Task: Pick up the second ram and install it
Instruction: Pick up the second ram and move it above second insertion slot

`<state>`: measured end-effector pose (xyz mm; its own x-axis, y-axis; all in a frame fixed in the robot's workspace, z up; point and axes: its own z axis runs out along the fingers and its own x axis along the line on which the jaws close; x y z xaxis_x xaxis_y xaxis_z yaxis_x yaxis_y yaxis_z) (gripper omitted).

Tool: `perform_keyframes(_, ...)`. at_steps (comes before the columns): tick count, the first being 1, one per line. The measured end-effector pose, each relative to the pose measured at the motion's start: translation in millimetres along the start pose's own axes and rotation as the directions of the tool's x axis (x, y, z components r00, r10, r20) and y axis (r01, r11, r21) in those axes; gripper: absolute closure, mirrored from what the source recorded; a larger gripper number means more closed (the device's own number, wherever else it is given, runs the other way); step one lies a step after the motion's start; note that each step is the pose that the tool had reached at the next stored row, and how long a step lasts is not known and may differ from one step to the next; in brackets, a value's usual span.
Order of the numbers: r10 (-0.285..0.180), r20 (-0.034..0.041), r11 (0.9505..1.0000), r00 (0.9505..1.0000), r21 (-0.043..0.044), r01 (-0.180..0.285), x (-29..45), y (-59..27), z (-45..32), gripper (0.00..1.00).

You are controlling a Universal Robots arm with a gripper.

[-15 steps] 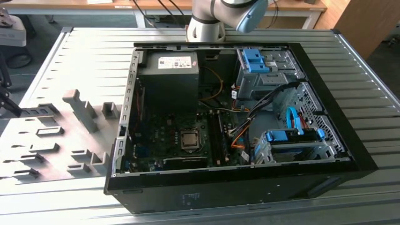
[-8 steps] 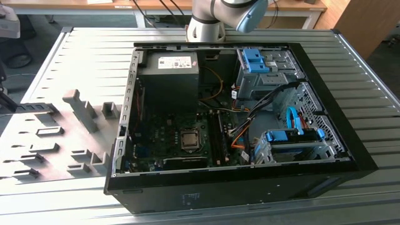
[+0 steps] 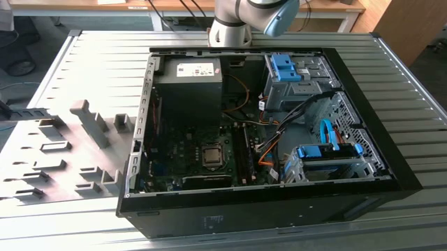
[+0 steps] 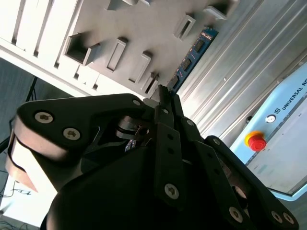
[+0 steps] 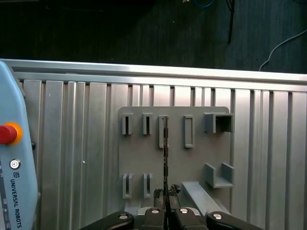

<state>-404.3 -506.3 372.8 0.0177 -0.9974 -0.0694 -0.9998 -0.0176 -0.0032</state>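
Gripper point(image 5: 166, 195) is clamped on the second ram point(image 5: 165, 153), w/ the stick seen edge-on over the grey holder plate point(image 5: 144, 163); can't tell if it's clear of its slot. Prob light and stiff but fragile, a thin board: best held by the flat faces approx mid-length, off the contact edge, no twisting
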Motion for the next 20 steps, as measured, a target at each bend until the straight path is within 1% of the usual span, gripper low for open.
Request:
perform_keyframes(12, 0.000, 0.0001, 1.0000, 1.0000, 0.0000, 0.000, -1.5, 0.0, -21.1, 0.86)
perform_keyframes(13, 0.000, 0.0001, 1.0000, 1.0000, 0.0001, 0.000, -1.5, -0.1, -22.2, 0.86)
perform_keyframes(20, 0.000, 0.0000, 1.0000, 1.0000, 0.0000, 0.000, -1.6, -0.1, -22.6, 0.86)
